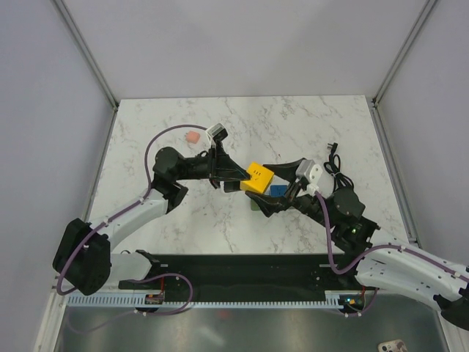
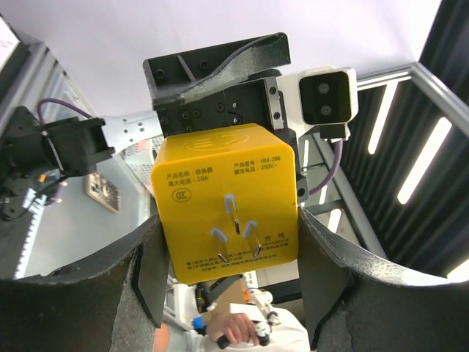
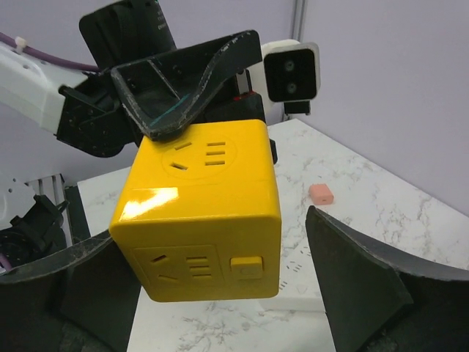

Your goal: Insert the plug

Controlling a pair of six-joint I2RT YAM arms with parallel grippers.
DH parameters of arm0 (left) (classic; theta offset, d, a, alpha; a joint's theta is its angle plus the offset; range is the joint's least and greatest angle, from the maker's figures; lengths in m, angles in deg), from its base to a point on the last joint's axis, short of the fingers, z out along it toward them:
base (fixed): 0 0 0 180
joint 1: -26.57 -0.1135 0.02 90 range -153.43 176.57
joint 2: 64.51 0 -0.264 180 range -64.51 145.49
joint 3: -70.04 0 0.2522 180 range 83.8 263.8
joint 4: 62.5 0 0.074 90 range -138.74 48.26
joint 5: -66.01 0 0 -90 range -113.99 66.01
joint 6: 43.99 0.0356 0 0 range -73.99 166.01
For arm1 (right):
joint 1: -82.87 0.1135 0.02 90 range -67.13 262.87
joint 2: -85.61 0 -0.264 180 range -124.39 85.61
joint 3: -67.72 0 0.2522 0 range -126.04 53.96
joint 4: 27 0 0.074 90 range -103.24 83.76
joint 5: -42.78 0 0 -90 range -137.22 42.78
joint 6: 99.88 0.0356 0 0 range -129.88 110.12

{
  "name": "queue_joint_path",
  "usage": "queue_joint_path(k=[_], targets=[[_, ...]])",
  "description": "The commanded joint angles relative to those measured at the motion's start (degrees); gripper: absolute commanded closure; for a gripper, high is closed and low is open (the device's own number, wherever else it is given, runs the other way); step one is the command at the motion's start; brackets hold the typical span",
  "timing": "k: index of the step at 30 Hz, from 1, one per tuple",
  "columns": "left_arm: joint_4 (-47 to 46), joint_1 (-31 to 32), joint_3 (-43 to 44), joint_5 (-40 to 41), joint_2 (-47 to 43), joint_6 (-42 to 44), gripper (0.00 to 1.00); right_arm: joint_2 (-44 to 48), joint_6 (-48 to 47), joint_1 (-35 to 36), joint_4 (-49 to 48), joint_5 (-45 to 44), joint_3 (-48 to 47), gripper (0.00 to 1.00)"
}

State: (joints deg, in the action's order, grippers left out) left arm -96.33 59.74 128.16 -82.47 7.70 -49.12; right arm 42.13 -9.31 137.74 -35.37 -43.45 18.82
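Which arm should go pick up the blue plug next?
Probably the right. The right gripper is open, and the blue plug lies close beside it. The left gripper is busy, clamped on the yellow block.

Bright, even overhead light, soft shadows. Glare on glossy yellow plastic cube (image 3: pixel 198 209), R wrist view; btm corners blurry.

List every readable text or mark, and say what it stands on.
"10A": on the yellow block, pronged face.
"HM-206": same face.
"250V~": same face.
"CCC" mark: same face.
Chinese labels and the fine print at the bottom: too small to read.
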Motion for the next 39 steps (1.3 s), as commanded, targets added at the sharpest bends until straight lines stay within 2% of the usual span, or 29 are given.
queue_joint_path(k=[1, 10, 12, 13, 14, 15, 16, 17, 18, 19, 20, 23, 24, 26, 27, 29, 30, 31, 34, 36, 37, 39], targets=[[-13.56, -0.12, -1.29, 1.44, 0.66, -10.24, 0.98, -0.02, 1.00, -0.20, -8.54, 2.38, 0.94, 0.09], [-18.49, -0.21, -2.69, 2.84, 1.01, -14.54, 0.98, -0.64, 2.23, -0.20, -11.97, 3.35, 1.30, 0.21], [-21.13, -0.21, -3.14, 3.28, 1.80, -15.69, 0.98, -0.64, 2.32, -0.12, -12.23, 3.61, 1.39, 0.37], [-21.57, -0.21, -3.22, 3.28, 1.97, -16.31, 0.98, -0.64, 2.32, -0.20, -12.50, 3.61, 1.47, 0.48], [-21.84, -0.21, -3.49, 3.54, 2.15, -16.31, 0.93, -0.55, 2.41, -0.20, -12.67, 3.53, 1.47, 0.68], [-21.84, -0.12, -3.84, 3.72, 2.24, -16.05, 0.73, -0.46, 2.58, -0.20, -13.02, 3.61, 1.39, 0.75], [-21.75, -0.21, -4.02, 3.98, 2.15, -15.79, 0.62, -0.37, 2.50, -0.12, -12.94, 3.53, 1.12, 0.81], [-21.32, -0.12, -4.54, 4.33, 1.98, -15.44, 0.51, -0.29, 2.67, -0.20, -12.59, 3.26, 0.86, 0.93], [-21.14, -0.21, -4.54, 4.34, 1.80, -14.56, 0.43, -0.37, 2.59, -0.12, -11.28, 2.65, -0.10, 1.00], [-20.88, -0.21, -4.37, 4.34, 1.71, -14.03, 0.31, -0.37, 2.58, -0.12, -10.40, 2.12, -0.63, 1.00], [-20.44, -0.21, -4.02, 4.16, 1.62, -13.42, 0.24, -0.55, 2.67, -0.20, -9.35, 1.60, -1.16, 1.00], [-16.85, -0.82, -3.06, 3.20, 1.19, -10.43, 0.11, -1.95, 3.72, -0.12, -3.38, -1.30, -4.49, 1.00], [-12.65, -1.43, -2.70, 2.85, 1.01, -7.47, 0.07, -2.56, 4.08, -0.20, 1.51, -2.44, -7.11, 1.00], [-6.14, -2.84, -2.00, 2.32, -0.30, -3.06, 0.04, -4.32, 4.87, -0.20, 7.59, -3.33, -9.59, 1.00], [-0.28, -3.28, -2.00, 2.40, -0.74, 0.96, 0.02, -4.59, 5.04, -0.12, 8.85, -3.33, -10.91, 1.00], [5.03, -4.25, -1.65, 2.58, -2.50, 5.11, 0.01, -4.24, 6.53, -0.12, 10.61, -3.42, -11.27, 1.00], [11.32, -5.47, -1.38, 2.58, -3.03, 9.66, 0.01, -4.15, 7.15, -0.20, 11.57, -3.42, -12.05, 1.00], [14.78, -6.44, -0.42, 2.23, -3.90, 12.23, 0.01, -4.24, 8.29, -0.12, 12.89, -6.73, -12.76, 1.00], [28.11, -11.79, 0.11, 2.32, -5.75, 21.28, 0.00, -6.07, 9.35, -0.12, 20.70, -11.49, -17.50, 1.00], [33.59, -17.33, 0.38, 1.09, -7.07, 28.75, 0.00, -7.31, 10.49, -0.20, 26.77, -13.25, -21.18, 1.00], [42.41, -19.17, 1.16, 1.17, -7.51, 32.08, 0.00, -9.23, 10.84, -0.29, 30.88, -13.96, -22.68, 1.00], [52.02, -24.10, 2.30, 3.09, -8.66, 43.76, 0.00, -11.78, 11.90, -0.29, 35.03, -16.16, -27.51, 1.00]])
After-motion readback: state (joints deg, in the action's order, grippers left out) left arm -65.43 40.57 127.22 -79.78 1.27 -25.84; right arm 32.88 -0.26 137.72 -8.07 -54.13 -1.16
